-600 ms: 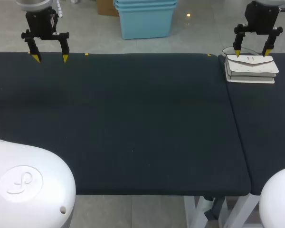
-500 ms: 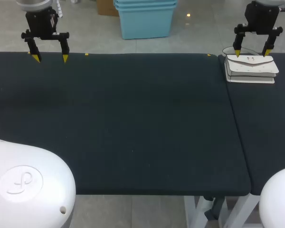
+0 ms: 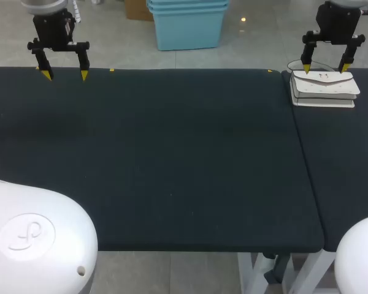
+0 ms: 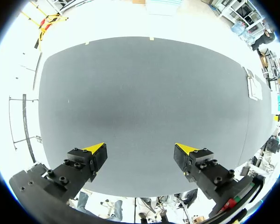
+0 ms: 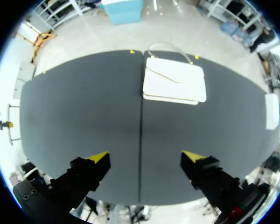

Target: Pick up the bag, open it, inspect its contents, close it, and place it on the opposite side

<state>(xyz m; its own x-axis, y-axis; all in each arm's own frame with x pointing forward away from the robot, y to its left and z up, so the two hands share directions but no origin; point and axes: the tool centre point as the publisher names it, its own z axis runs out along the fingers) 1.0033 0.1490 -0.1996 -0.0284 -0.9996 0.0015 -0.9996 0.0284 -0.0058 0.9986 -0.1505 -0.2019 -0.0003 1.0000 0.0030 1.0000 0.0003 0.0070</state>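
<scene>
The right jaws stand wide open with nothing between them, their yellow tips (image 3: 306, 68) (image 5: 99, 157) hanging over the counter's far right corner. They touch nothing. From the head view the tips sit just over the far edge of the handbag (image 3: 324, 87). In the right wrist view the handbag (image 5: 174, 80) lies well ahead of them, apart from both fingers.

The handbag lies flat on the counter (image 3: 172, 153), close to its far edge and just right of the seam (image 3: 306, 165) that splits the dark top into 2 panels. Its long axis runs parallel to that far edge. The thin loop handle (image 5: 167, 44) points toward the far edge, and the stacked lower edges face the near side.

It is a white, rectangular bag with a pointed envelope flap (image 5: 165, 71) folded down across the upper face, and a small clasp shows on it from the head view. The flap is shut, so whatever is inside is hidden.

The left jaws are also wide open and hold nothing, their yellow tips (image 3: 84, 75) (image 4: 95, 148) over the counter's far left corner, well apart from the handbag. A few small yellow marks (image 3: 111, 69) sit on the far edge.
</scene>
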